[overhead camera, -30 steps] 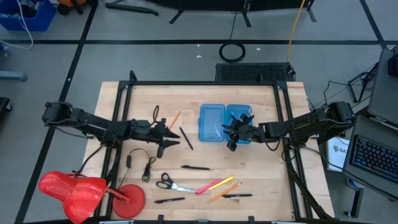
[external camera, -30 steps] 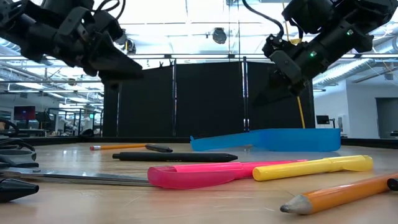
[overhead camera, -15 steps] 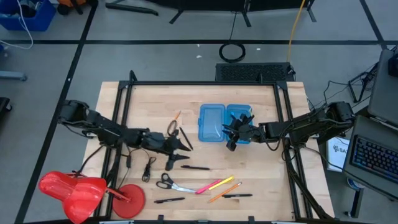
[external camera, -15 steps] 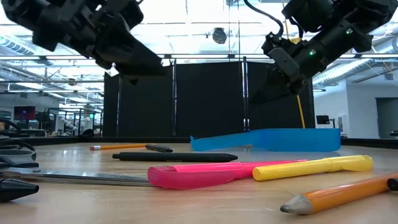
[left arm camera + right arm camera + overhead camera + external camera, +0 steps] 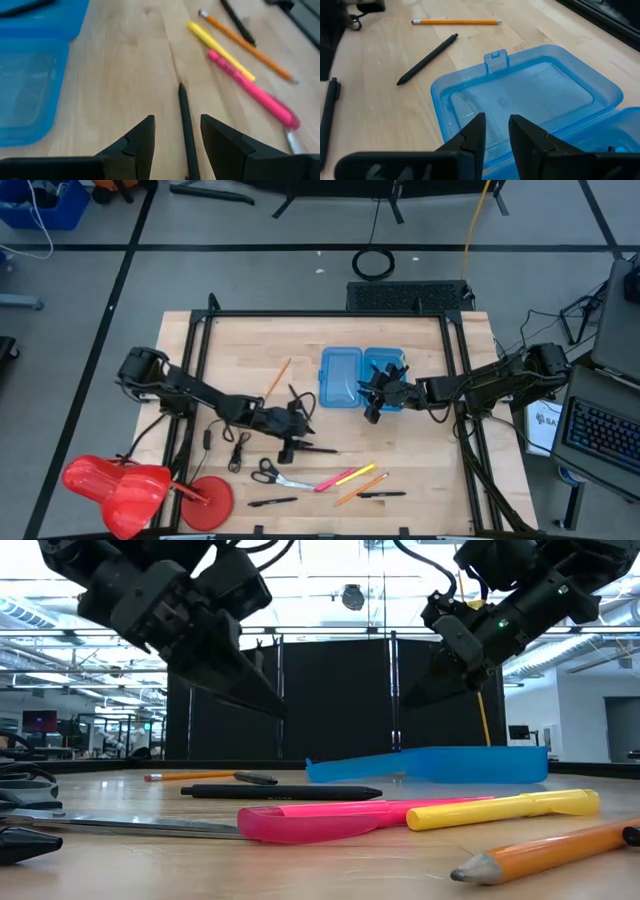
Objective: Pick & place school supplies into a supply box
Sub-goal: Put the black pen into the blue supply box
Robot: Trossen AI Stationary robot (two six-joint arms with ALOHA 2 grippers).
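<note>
Left claw (image 5: 298, 435), partly open and holding nothing, has travelled across the bench (image 5: 240, 340) over the last second, from near the left rail toward the middle, its fingers parting on the way. It now stands low above a black pen (image 5: 186, 131), which lies lengthwise between the two fingertips in the left wrist view, apparently not yet touched. Judged from this alignment, the step in hand is the approach to a grasp of that pen. Right claw (image 5: 372, 395) has not moved in that time: fingers close together, nothing visibly gripped, hovering over the open blue box (image 5: 341, 377).

Where the supplies lie: ahead of the left claw, a yellow marker (image 5: 220, 50) and a pink marker (image 5: 254, 91) lie side by side, with an orange pencil (image 5: 245, 44) just beyond them; scissors (image 5: 268, 472) sit near the front edge. A second pen (image 5: 427, 59) and pencil (image 5: 455, 21) lie past the box from the right claw. The box itself has a few small items in it.

Room for moving: bare wood flanks the target pen on both sides, so the fingers can close unobstructed. The path to the box is open, though the right claw occupies the air above one half. A looped cable (image 5: 232, 442) lies behind the left claw.
</note>
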